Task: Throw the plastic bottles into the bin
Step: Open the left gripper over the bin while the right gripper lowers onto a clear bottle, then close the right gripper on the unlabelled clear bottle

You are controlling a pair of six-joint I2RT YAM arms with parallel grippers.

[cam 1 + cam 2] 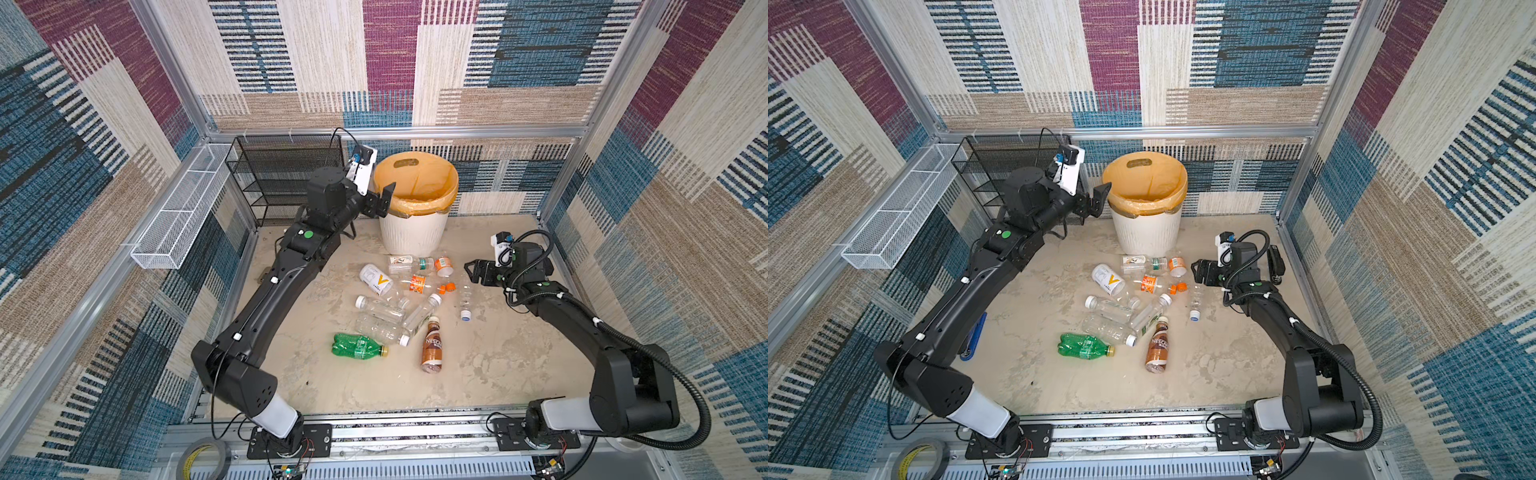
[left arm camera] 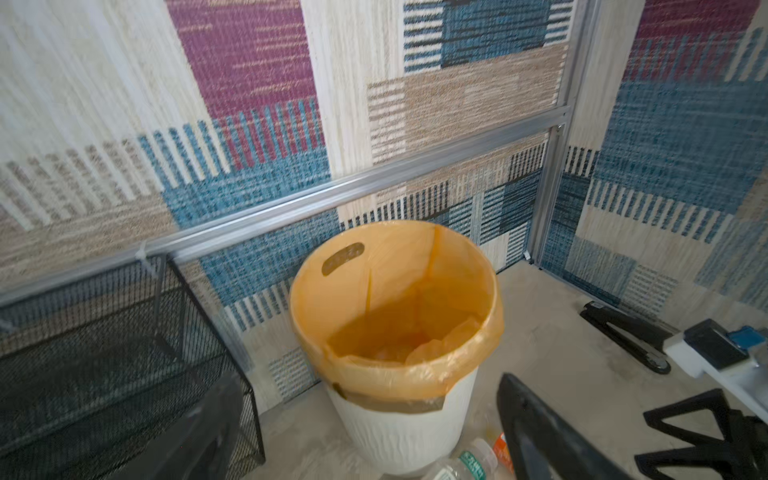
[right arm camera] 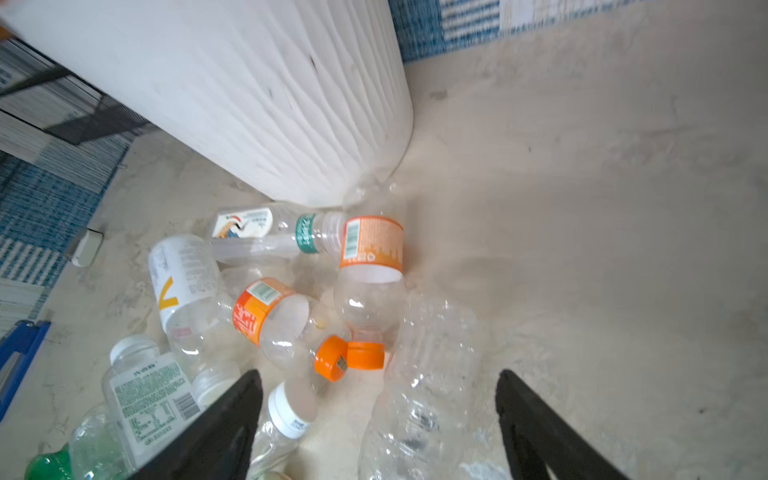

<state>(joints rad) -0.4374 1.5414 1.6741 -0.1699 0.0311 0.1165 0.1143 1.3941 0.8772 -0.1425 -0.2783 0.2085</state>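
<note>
Now, left jaws parted, empty, beside bin (image 1: 413,237) rim, right jaws parted facing bottles (image 1: 376,279)

Black mesh rack (image 1: 282,174), white wire tray (image 1: 174,224), blue stapler (image 1: 976,334), black stapler (image 2: 625,336)

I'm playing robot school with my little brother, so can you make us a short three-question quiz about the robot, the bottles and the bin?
1. True or false: the green bottle lies on its side on the table.
2. Pick one. Where is the left tool? A) up by the rim of the bin; B) flat on the table; C) deep inside the bin.
3. Fill the gap: the right tool is open and holds ____.

Key: 1 true. 2 A. 3 nothing.
</note>
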